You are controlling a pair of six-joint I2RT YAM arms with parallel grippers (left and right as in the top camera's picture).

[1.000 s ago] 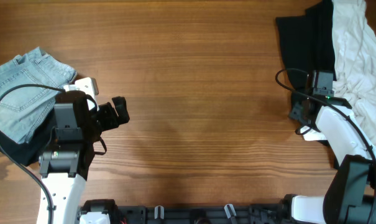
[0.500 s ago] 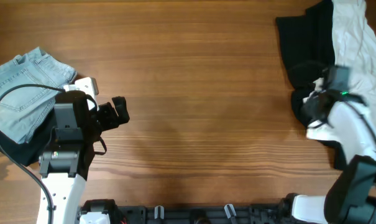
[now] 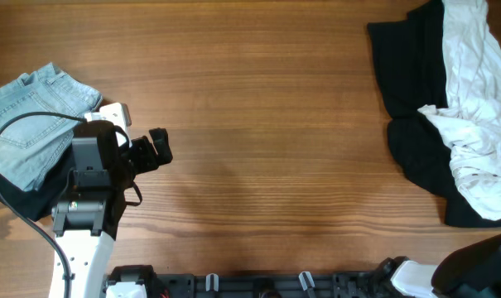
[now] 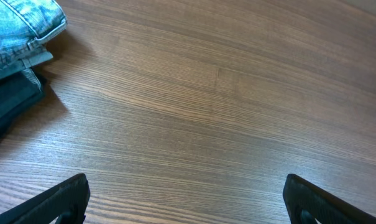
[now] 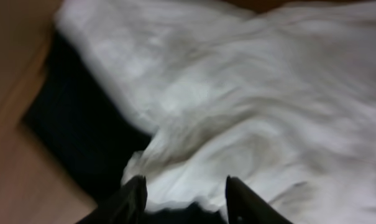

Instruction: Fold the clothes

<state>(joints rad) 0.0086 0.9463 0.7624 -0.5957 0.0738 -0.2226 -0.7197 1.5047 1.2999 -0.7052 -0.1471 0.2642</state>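
— where's the stuff to fold?
— heaped at the right edge of the table (image 3: pixel 258 99): white cloth (image 3: pixel 474 99) crumpled over black cloth (image 3: pixel 403 74). jeans (image 3: pixel 35 91) sit at the left edge, on something dark.
— grippers?
— left gripper (image 4: pixel 186 202) hangs spread wide over bare wood, holding nothing. right gripper (image 5: pixel 186 199) is over the white cloth, fingers (image 5: pixel 135 194) apart, nothing pinched that i can see.
— so the pick?
— i'd take one garment only. pinch a free edge or corner of the white one, not a bunched fold, then drag it to the bare middle and spread it flat.
— what can't you tell?
— the right wrist view is blurred, so its height above the cloth is unclear. overhead cuts off the heap's right side and misses the right gripper. i can't make out hems or sleeves.
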